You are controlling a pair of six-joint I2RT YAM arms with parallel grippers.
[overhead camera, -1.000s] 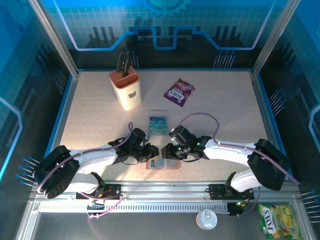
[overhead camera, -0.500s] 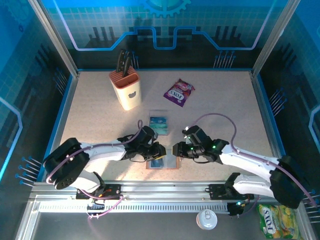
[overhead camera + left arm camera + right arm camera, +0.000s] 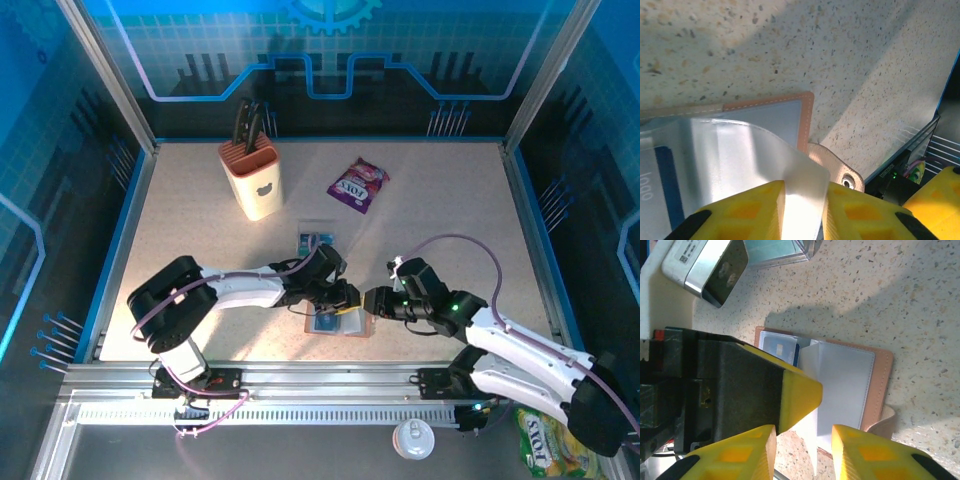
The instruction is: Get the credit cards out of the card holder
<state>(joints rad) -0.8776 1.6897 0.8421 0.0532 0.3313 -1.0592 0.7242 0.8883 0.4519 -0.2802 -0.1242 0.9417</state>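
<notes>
The tan card holder lies open near the table's front edge, its strap tab pointing right. A blue credit card sits in its left sleeve. My left gripper is part open around a clear sleeve, which curls up from the holder between the yellow fingers. My right gripper hangs open just right of the left one, by the holder's back right corner. That sleeve stands edge-on in its gap. More credit cards lie in a clear tray behind.
A beige knife block stands at the back left and a purple snack packet at the back middle. The table's front rail runs just in front of the holder. A yellow packet and a can lie beyond it.
Both grippers and the card holder have shifted to the right. The left arm has stretched out after it; the right arm has drawn back to the right.
</notes>
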